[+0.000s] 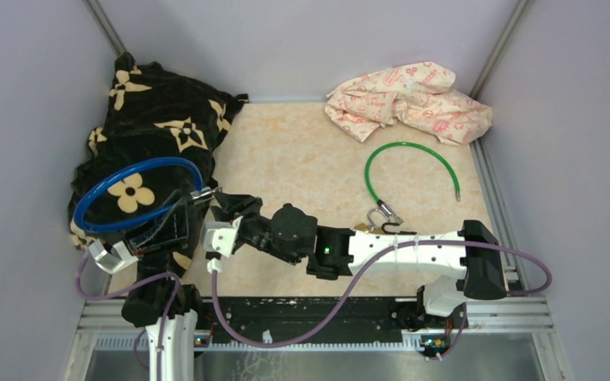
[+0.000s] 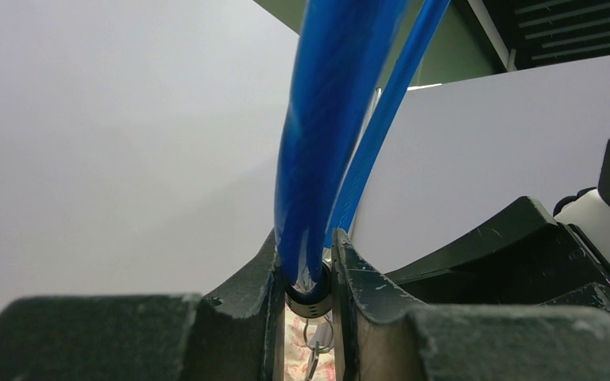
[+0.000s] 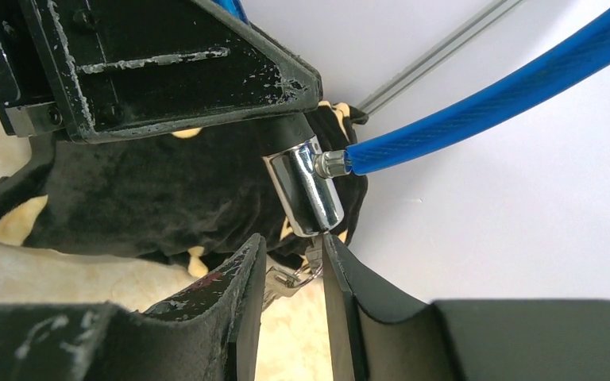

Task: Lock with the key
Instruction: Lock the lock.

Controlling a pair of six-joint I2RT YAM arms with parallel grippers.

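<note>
My left gripper (image 1: 189,200) is shut on the barrel (image 2: 311,302) of a blue cable lock (image 1: 87,190), held up over the table's left side; the cable (image 2: 326,135) rises out between its jaws. In the right wrist view the chrome lock cylinder (image 3: 306,186) points down with the key (image 3: 315,250) in its lower end. A ring with a second key (image 3: 286,278) hangs beside it. My right gripper (image 3: 292,242) stands open around the key. The right finger (image 3: 341,278) touches the key and the left finger (image 3: 242,278) brushes the spare key, with a clear gap below.
A black cloth with cream flowers (image 1: 159,111) is heaped at the back left, under the blue loop. A crumpled printed cloth (image 1: 409,99) lies at the back right. A green cable (image 1: 409,145) with a small padlock (image 1: 381,214) lies on the table beside my right arm.
</note>
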